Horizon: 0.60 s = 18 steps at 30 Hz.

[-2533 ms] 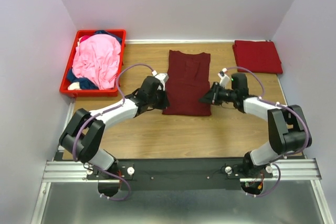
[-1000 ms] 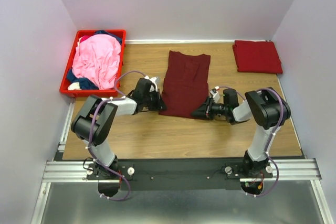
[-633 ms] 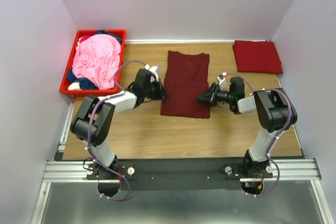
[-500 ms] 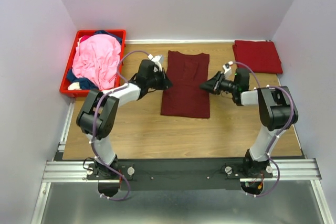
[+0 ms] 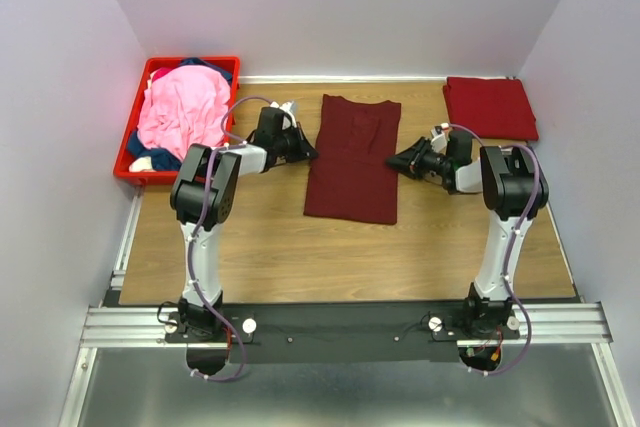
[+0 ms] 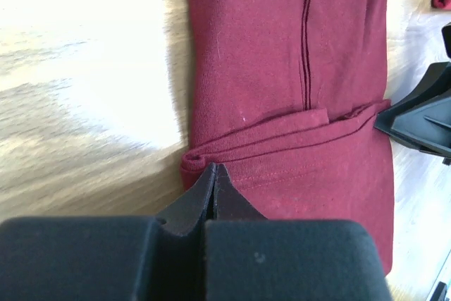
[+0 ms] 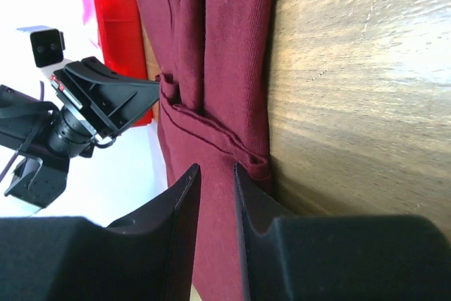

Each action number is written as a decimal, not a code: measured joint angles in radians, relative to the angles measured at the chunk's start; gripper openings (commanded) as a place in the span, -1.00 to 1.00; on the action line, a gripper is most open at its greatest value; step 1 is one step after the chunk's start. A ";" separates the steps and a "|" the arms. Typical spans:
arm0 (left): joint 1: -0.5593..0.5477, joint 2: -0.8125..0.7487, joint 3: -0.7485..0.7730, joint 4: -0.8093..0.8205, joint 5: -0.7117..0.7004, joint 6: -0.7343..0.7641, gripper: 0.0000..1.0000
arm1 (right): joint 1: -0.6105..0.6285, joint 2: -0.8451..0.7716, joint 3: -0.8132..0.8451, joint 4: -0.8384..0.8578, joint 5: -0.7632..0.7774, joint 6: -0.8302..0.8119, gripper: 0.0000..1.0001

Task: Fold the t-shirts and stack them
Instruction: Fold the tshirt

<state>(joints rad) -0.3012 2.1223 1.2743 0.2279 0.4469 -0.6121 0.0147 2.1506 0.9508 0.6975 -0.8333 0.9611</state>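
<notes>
The maroon t-shirt (image 5: 352,162) lies at the middle of the table (image 5: 260,247), already narrowed to a long strip running 12 to 6 o'clock. The left gripper (image 5: 308,153) meets its 9 o'clock edge with fingers pressed together. Whether any cloth is caught between them cannot be told from the wrist view. The right gripper (image 5: 395,160) sits at the 3 o'clock edge, fingers a narrow gap apart, just beside a raised crease. The step looks like the crosswise fold. Next, each gripper needs a sure pinch on its edge, then both must carry the cloth over evenly. A folded red t-shirt (image 5: 490,107) waits at 2 o'clock. A pink t-shirt (image 5: 180,117) fills the red crate (image 5: 135,175) at 10 o'clock.
</notes>
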 measured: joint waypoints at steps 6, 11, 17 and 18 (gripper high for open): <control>0.000 -0.018 -0.021 -0.003 -0.005 0.002 -1.00 | -0.003 -0.057 -0.018 -0.056 0.021 -0.039 -0.09; -0.010 -0.161 -0.099 -0.071 -0.064 0.030 -0.97 | 0.019 -0.248 -0.027 -0.315 0.139 -0.198 0.10; -0.069 -0.466 -0.154 -0.174 -0.240 0.111 -0.22 | 0.140 -0.489 -0.024 -0.637 0.369 -0.368 0.46; -0.085 -0.527 -0.180 -0.190 -0.279 0.122 -0.14 | 0.177 -0.528 -0.024 -0.700 0.430 -0.392 0.48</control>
<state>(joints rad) -0.3866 1.5951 1.0939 0.0383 0.1680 -0.4896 0.1917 1.6230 0.9264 -0.0029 -0.4034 0.5690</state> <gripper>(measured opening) 0.278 0.719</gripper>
